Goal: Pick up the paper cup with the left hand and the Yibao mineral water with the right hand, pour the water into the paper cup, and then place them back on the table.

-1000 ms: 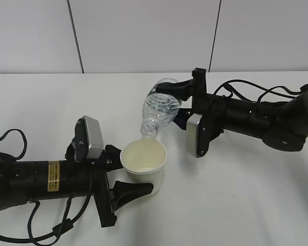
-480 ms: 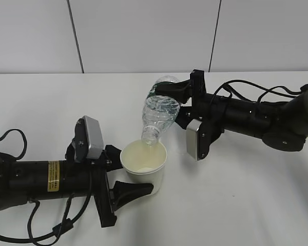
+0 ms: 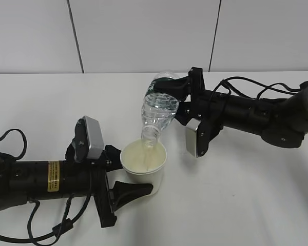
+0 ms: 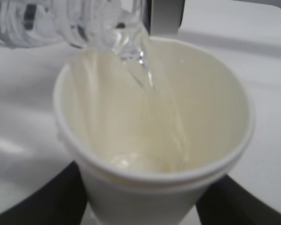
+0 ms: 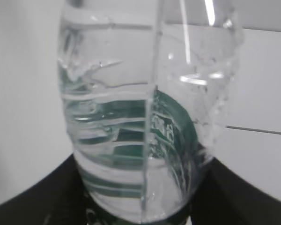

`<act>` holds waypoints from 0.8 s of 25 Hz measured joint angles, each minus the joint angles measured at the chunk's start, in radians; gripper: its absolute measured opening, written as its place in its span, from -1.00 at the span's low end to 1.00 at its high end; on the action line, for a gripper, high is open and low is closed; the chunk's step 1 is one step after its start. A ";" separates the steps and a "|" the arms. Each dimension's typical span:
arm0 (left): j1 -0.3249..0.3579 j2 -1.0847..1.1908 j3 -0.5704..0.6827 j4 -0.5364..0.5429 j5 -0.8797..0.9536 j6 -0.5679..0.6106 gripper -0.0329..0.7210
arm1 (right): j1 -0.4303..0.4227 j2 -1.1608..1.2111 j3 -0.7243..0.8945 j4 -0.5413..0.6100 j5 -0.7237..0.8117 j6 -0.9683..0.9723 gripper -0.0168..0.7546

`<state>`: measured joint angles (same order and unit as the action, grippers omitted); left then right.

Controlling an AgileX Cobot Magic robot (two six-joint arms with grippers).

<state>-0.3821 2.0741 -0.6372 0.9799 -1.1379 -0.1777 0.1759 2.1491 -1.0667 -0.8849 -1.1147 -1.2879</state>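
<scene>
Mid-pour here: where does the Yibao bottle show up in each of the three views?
Exterior view: the Yibao bottle is at centre, tilted neck-down above the paper cup.
Left wrist view: its shoulder, top left, and its neck, top centre, over the cup.
Right wrist view: its body fills the frame.
Shared landmark: the white table.

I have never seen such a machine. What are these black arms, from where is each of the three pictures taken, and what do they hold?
These are two robot arms on a white table. The wide picture comes from a camera in front; the two close pictures come from cameras on the wrists. The left hand grips a paper cup, seen close in the left wrist view. The right hand holds a Yibao mineral water bottle tilted neck-down over the cup, seen close in the right wrist view. Water is running into the cup.
</scene>
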 joint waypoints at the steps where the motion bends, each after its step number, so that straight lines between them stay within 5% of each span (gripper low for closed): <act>1: 0.000 0.000 0.000 0.000 0.001 0.000 0.31 | 0.000 0.000 -0.002 0.000 0.000 -0.001 0.07; 20: 0.000 0.000 0.000 0.001 0.001 0.000 0.31 | 0.000 0.000 -0.019 0.000 0.000 -0.007 0.07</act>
<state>-0.3821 2.0741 -0.6372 0.9811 -1.1370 -0.1777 0.1759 2.1491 -1.0854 -0.8850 -1.1151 -1.2946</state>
